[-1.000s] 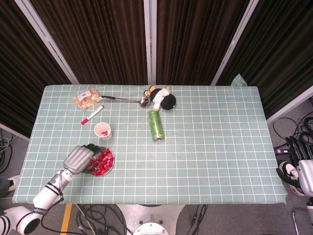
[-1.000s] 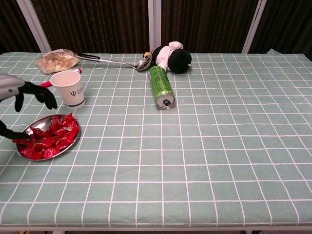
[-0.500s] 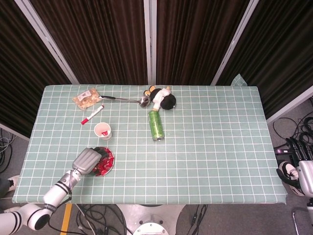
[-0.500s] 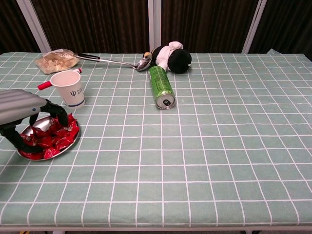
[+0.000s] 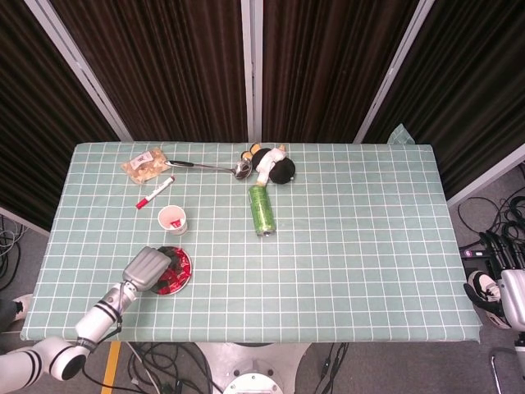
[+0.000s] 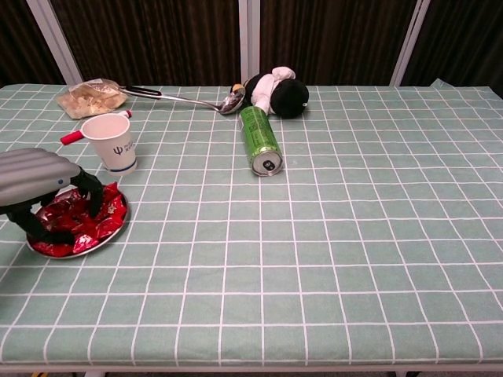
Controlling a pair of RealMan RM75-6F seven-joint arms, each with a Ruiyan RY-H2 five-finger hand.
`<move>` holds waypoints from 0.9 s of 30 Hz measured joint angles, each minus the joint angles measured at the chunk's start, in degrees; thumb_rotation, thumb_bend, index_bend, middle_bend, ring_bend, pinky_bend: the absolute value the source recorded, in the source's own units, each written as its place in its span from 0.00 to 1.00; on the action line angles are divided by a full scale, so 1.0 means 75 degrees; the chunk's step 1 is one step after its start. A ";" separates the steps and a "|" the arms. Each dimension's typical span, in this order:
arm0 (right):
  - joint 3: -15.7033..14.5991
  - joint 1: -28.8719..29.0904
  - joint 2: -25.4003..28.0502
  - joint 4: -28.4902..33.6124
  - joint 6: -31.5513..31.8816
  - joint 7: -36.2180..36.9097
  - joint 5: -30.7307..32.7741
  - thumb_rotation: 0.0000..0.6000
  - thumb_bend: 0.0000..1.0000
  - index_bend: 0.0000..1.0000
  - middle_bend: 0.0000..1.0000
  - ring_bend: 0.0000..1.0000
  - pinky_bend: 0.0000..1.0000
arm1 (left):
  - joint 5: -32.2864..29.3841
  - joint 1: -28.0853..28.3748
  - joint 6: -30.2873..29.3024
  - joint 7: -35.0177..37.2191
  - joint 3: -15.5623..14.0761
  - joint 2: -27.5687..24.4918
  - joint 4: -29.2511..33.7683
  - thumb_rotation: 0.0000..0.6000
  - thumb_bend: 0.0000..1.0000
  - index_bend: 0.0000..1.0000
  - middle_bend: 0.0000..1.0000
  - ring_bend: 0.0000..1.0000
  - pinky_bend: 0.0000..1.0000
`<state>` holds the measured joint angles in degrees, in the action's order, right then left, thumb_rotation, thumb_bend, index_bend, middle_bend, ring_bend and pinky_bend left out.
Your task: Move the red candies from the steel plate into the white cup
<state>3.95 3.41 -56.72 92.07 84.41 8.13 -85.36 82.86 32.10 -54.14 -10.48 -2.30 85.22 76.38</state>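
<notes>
At the near left of the table (image 6: 330,259), the left hand (image 6: 43,188) sits over the steel plate (image 6: 116,230), its dark fingers (image 6: 93,192) curled down into the pile of red candies (image 6: 94,224). Whether a candy is actually pinched between them cannot be told from either view. In the head view the same hand (image 5: 146,268) covers the left part of the plate (image 5: 185,273), with the candies (image 5: 176,268) showing on its right side. One candy lies in the white cup; the others appear to lie on the plate.

Just beyond the plate stands the white cup (image 6: 110,141), upright and apart from the hand. A red-capped marker (image 5: 154,193) lies behind the cup.

Farther right, near the table's middle, a green can (image 6: 262,141) lies on its side with its opening toward the near edge.

At the far side, a bag of snacks (image 6: 90,97) lies at the left, a metal ladle (image 6: 189,99) stretches rightward from it, and a black-and-white plush toy (image 6: 279,93) rests beside the ladle's bowl, just beyond the can.

The right hand (image 5: 509,300) shows only partly at the head view's right edge, off the table; its state cannot be told.
</notes>
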 measured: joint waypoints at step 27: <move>-0.0015 -0.0064 0.0030 0.0000 0.0070 0.0042 -0.0011 1.00 0.20 0.02 0.06 0.00 0.11 | 0.0510 -0.0006 -0.0284 0.0914 -0.0089 0.0356 -0.0890 1.00 0.42 0.66 0.66 0.58 0.81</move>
<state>3.84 2.93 -56.50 92.08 84.94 8.45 -85.44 86.68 32.06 -56.27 -3.62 -2.97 87.90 69.70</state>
